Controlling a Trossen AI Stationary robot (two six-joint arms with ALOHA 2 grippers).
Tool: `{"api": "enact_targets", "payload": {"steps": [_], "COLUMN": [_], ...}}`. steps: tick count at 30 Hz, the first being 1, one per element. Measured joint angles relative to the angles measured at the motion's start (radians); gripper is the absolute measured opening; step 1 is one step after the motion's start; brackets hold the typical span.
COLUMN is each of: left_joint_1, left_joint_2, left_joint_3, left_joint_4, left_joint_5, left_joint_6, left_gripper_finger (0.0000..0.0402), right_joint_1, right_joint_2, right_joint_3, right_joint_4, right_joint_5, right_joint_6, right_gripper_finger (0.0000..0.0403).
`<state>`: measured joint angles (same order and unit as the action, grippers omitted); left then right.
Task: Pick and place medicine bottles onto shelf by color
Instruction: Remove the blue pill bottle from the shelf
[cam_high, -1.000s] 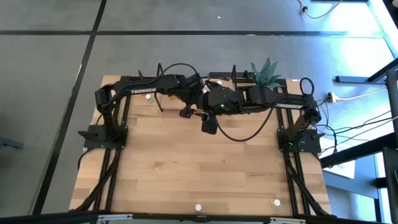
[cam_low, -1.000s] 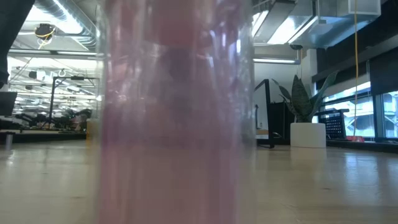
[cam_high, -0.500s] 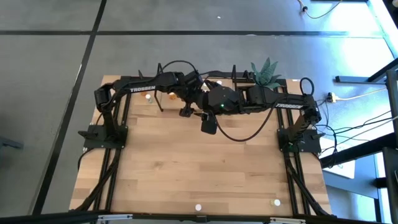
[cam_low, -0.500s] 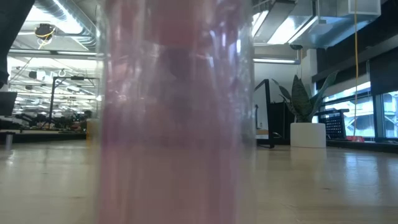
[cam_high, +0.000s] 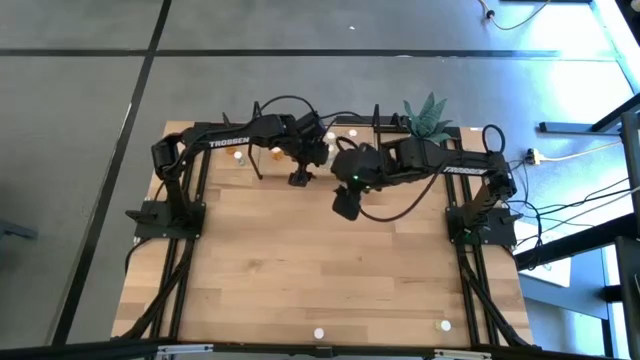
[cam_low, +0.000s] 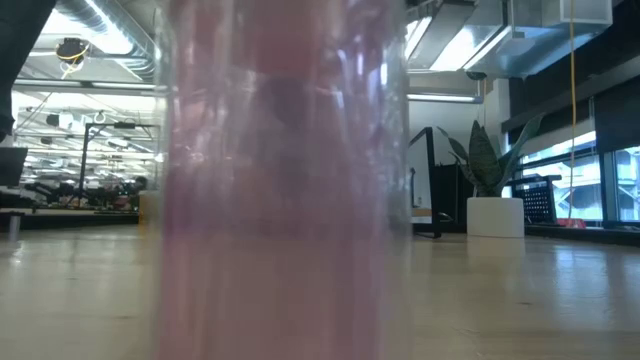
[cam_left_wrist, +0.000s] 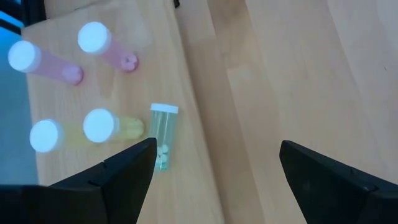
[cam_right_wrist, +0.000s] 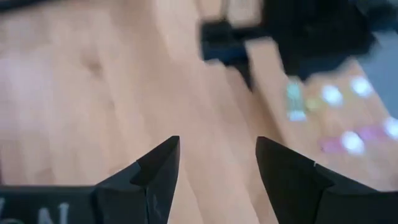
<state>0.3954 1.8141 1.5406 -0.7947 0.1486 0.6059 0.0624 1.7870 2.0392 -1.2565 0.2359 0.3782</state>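
Left wrist view: five medicine bottles are recorded on the light wooden board of the shelf (cam_left_wrist: 93, 81). A green bottle (cam_left_wrist: 163, 135) is seen lying on its side, its white cap on, close to the board's edge. Two yellowish bottles (cam_left_wrist: 99, 126) are shown upright just beside it, and two pink bottles (cam_left_wrist: 99, 45) are stood beyond those, slightly apart from each other. All five are seen from above, caps uppermost on the standing ones.

The left gripper (cam_left_wrist: 214, 171) is held above the shelf's edge, its two dark fingers (cam_left_wrist: 124, 171) spread wide with nothing between them; the green bottle is framed just inside one finger without being touched.

From the high view the left gripper (cam_high: 305, 160) is placed at the far middle of the table (cam_high: 300, 280), over the shelf. The right gripper (cam_high: 345, 200) is found just to its right and slightly nearer, over bare tabletop. In the right wrist view its fingers (cam_right_wrist: 155, 171) are parted and empty, with the shelved bottles seen blurred in the distance.

A potted plant (cam_high: 428, 115) is noted at the far right of the table. Two white-capped bottles (cam_high: 318, 334) are noted at the near edge. The low view is largely blocked by one pink bottle (cam_low: 285, 200) standing against the lens.
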Motion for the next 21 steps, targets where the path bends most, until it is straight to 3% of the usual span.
{"api": "enact_targets", "payload": {"steps": [8, 21], "left_joint_1": [-0.005, -0.010], "left_joint_2": [0.034, 0.141], "left_joint_3": [0.000, 0.000], "left_joint_4": [0.119, 0.174], "left_joint_5": [0.054, 0.016], "left_joint_6": [0.005, -0.002], "left_gripper_finger": [0.0334, 0.0334], "right_joint_1": [0.000, 0.000], "right_joint_2": [-0.002, -0.003], "right_joint_3": [0.000, 0.000], "right_joint_4": [-0.072, -0.066], "right_joint_5": [0.042, 0.043], "right_joint_6": [0.035, 0.021], "right_gripper_finger": [0.0213, 0.0213]}}
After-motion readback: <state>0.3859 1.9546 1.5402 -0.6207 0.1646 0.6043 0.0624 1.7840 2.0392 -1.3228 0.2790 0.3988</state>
